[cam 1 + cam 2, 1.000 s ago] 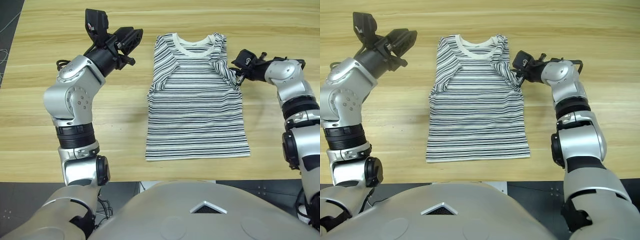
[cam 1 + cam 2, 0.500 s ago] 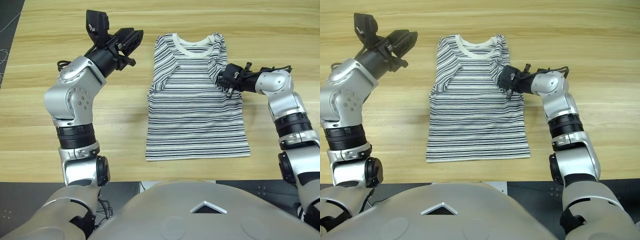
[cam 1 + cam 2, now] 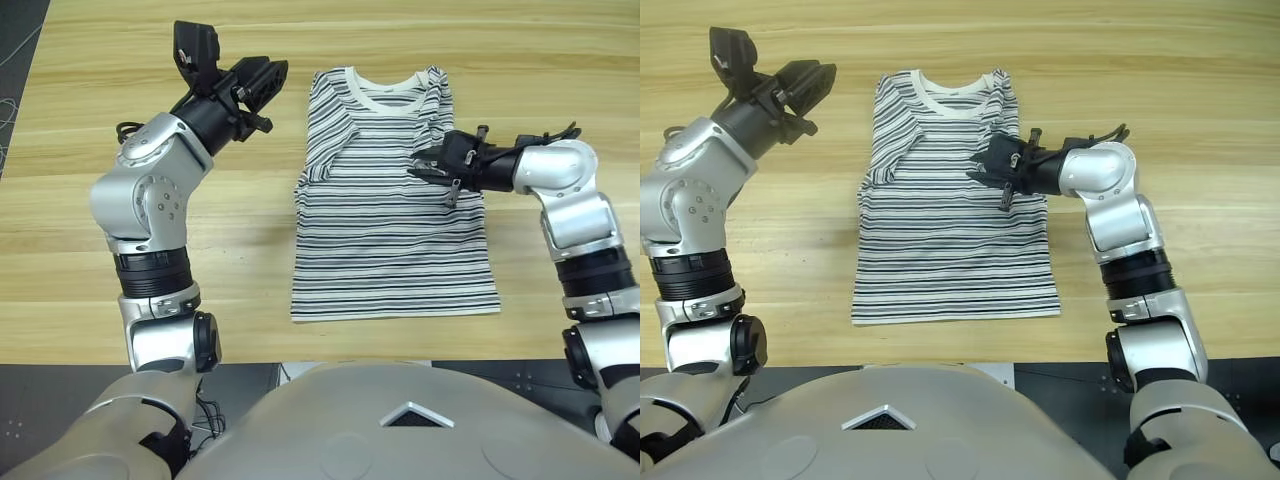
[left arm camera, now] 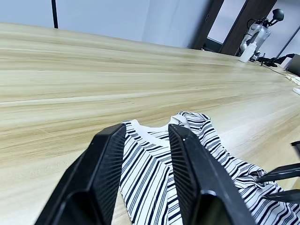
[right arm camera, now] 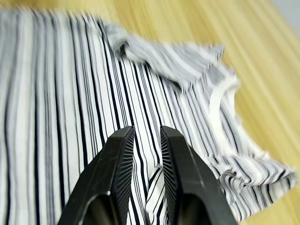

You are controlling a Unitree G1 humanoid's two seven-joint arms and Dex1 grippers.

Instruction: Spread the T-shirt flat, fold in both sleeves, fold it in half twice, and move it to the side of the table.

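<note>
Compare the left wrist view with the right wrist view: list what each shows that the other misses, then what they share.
Left wrist view alone: the left gripper, jaws apart, and the wall behind the table. Right wrist view alone: the right gripper with its ribbed jaws up close, slightly apart, over a broad stretch of striped front. Both: the T-shirt, its cream collar, the wooden table, and the right gripper, whose tips reach over the shirt.
</note>
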